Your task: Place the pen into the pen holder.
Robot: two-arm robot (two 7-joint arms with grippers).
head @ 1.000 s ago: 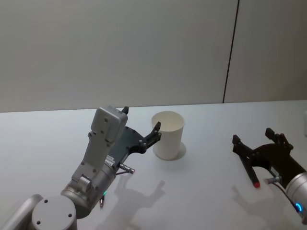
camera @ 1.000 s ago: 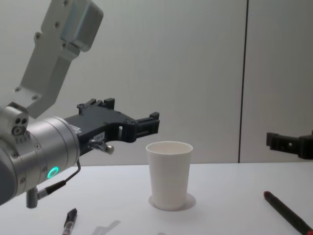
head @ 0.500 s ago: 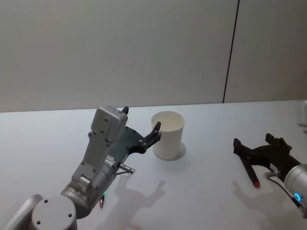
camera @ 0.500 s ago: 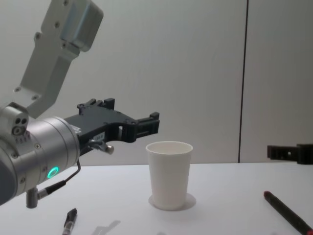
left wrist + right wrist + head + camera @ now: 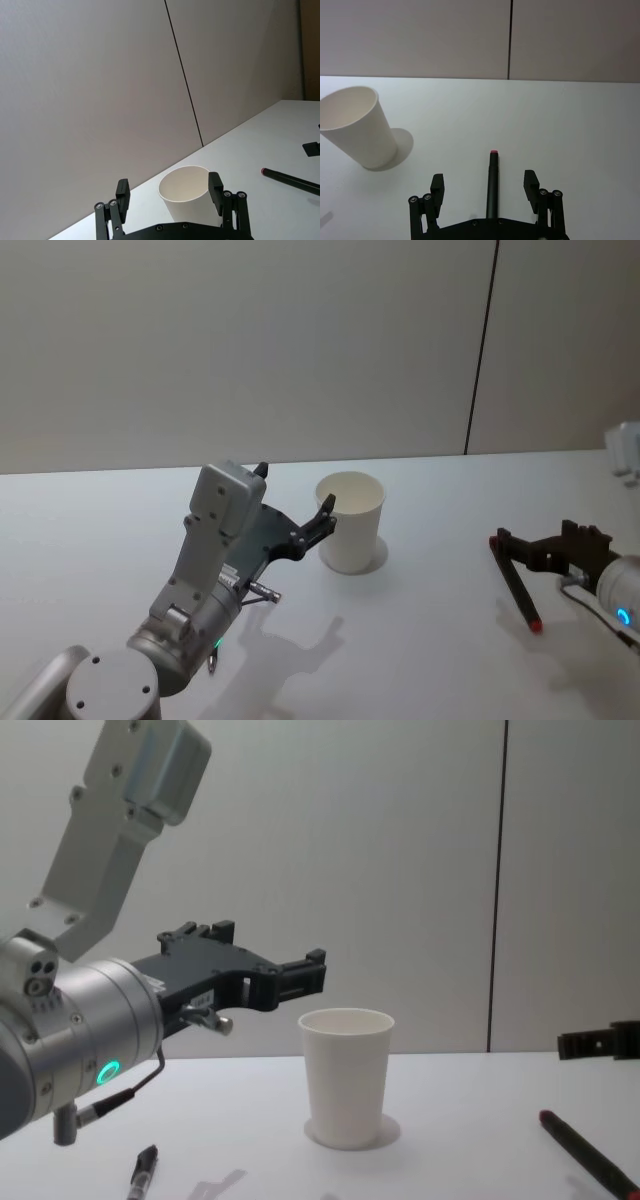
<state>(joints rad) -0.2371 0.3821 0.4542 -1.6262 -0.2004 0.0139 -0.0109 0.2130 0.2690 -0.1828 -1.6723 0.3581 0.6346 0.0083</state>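
The pen holder, a plain white paper cup (image 5: 352,525), stands upright mid-table, also seen in the chest view (image 5: 346,1075). A black pen with a red tip (image 5: 517,585) lies flat on the table to its right (image 5: 585,1155). My right gripper (image 5: 540,540) is open and hovers low over the pen's far end. In the right wrist view the pen (image 5: 492,187) runs between the open fingers of that gripper (image 5: 484,177), with the cup (image 5: 360,127) off to the side. My left gripper (image 5: 295,488) is open and empty, raised just left of the cup's rim (image 5: 187,195).
The white table (image 5: 430,660) ends at a grey wall with a dark vertical seam (image 5: 482,350). A small dark pen-like thing (image 5: 143,1172) lies near the front left, under my left arm. Open table surface lies between cup and pen.
My right gripper has dropped lower and shifted right, coming closer over the pen. The left arm, cup and pen have not moved.
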